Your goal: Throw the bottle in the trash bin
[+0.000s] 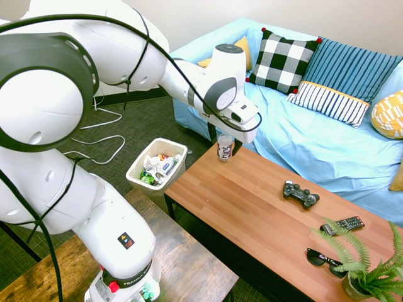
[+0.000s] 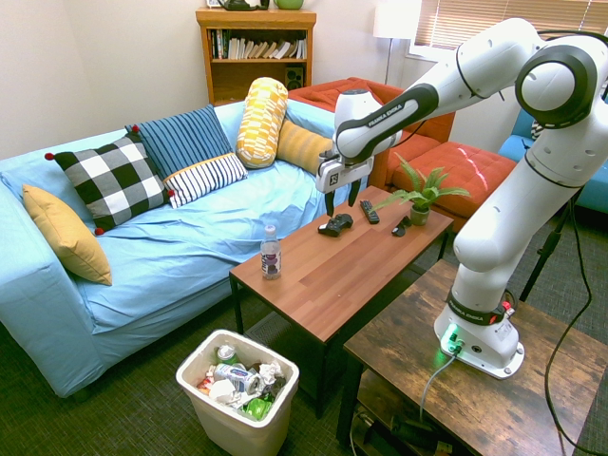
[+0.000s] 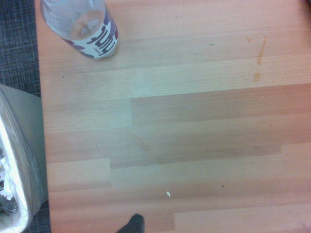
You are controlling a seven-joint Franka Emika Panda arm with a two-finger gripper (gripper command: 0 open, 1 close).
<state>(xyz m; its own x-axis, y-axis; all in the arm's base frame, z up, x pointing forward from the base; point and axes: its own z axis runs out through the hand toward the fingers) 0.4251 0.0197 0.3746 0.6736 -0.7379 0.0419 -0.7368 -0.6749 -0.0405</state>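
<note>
The white robot gripper (image 2: 341, 200) is hanging open above the wooden table (image 2: 332, 275). The small clear plastic bottle (image 2: 271, 253) is standing (upright) left of centre, the white plastic trash bin (image 2: 237, 425) sitting lower left.

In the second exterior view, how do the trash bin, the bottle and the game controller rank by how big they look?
Largest to smallest:
1. Trash bin, though it sits nearest the camera.
2. Bottle.
3. Game controller, close to the bottle in apparent size and farther away, so that order is unsure.
</note>
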